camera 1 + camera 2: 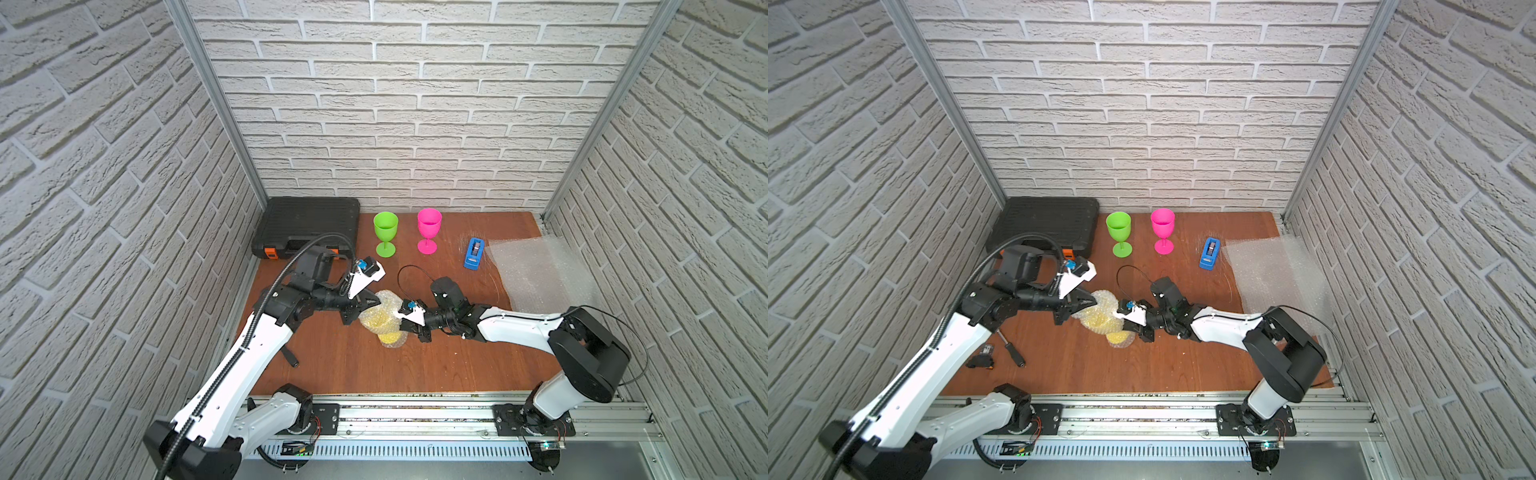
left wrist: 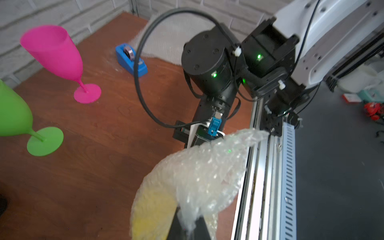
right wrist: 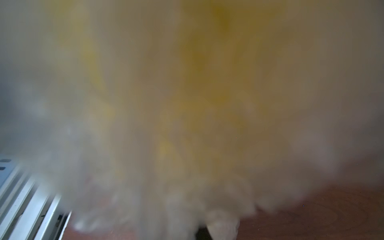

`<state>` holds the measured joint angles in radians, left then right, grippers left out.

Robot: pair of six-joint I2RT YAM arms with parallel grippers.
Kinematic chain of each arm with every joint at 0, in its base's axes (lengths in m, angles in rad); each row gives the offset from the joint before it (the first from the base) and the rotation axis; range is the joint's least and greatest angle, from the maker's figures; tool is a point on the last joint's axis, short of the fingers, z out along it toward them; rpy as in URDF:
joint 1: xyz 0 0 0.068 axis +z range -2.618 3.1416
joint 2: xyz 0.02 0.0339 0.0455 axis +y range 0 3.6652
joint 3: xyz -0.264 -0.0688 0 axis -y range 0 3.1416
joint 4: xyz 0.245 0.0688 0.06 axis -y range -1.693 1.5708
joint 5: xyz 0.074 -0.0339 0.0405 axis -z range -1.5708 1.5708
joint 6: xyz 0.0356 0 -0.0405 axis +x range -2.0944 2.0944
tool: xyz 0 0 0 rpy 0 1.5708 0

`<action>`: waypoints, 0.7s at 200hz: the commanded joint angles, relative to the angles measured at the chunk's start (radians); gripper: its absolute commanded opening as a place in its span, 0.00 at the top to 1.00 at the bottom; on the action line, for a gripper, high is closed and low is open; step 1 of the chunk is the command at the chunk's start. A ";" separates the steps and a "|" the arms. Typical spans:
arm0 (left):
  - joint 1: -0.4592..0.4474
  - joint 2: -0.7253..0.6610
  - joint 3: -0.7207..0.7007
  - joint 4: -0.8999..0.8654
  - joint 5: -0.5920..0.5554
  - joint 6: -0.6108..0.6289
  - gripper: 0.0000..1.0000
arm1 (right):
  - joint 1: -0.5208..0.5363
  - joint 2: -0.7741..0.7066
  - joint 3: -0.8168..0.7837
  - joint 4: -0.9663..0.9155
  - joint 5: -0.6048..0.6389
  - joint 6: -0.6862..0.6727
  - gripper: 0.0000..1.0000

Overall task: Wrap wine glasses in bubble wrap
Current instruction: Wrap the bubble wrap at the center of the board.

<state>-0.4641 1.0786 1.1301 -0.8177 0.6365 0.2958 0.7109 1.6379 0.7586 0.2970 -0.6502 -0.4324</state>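
You've got the yellow goblet (image 1: 386, 332) bundled in bubble wrap (image 1: 384, 301) at the middle of the table (image 1: 332, 365). Your left gripper (image 1: 370, 304) and right gripper (image 1: 400, 321) are both clamped shut on the wrap, opposite sides. The green goblet (image 1: 385, 232) and pink goblet (image 1: 429, 232) stand upright at the back; tape dispenser (image 1: 473, 253) and spare sheets (image 1: 540, 274) right of them.

Both arms reach inward, the left forearm high, the right low, wrists facing each other. The left gripper (image 1: 371, 302) is clamped on the bubble wrap (image 1: 384, 309); the right gripper (image 1: 398, 322), closed too, sits against its opposite side.
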 commanded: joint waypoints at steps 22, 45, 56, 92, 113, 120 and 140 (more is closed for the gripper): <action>-0.064 0.123 0.059 -0.058 -0.166 0.049 1.00 | -0.009 0.100 -0.074 0.103 0.095 0.022 0.98; -0.070 0.206 0.053 -0.063 -0.198 0.051 1.00 | -0.026 0.103 -0.116 0.189 0.086 0.050 0.97; -0.073 0.244 0.047 -0.059 -0.207 0.047 1.00 | -0.036 0.102 -0.142 0.248 0.083 0.068 0.97; -0.067 0.315 -0.009 0.010 -0.213 0.015 1.00 | -0.087 0.097 -0.212 0.420 0.037 0.130 0.97; -0.066 0.355 -0.027 0.038 -0.205 0.001 1.00 | -0.115 0.112 -0.231 0.514 -0.016 0.180 0.97; -0.068 0.383 -0.019 0.030 -0.202 0.001 1.00 | -0.120 0.122 -0.236 0.557 -0.033 0.200 0.98; -0.091 0.475 0.008 -0.003 -0.243 0.009 1.00 | -0.129 0.172 -0.231 0.681 -0.068 0.264 0.97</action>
<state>-0.5377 1.4361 1.1492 -0.7536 0.4755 0.3099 0.6071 1.7550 0.5442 0.8215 -0.6907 -0.2733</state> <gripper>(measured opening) 0.059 0.055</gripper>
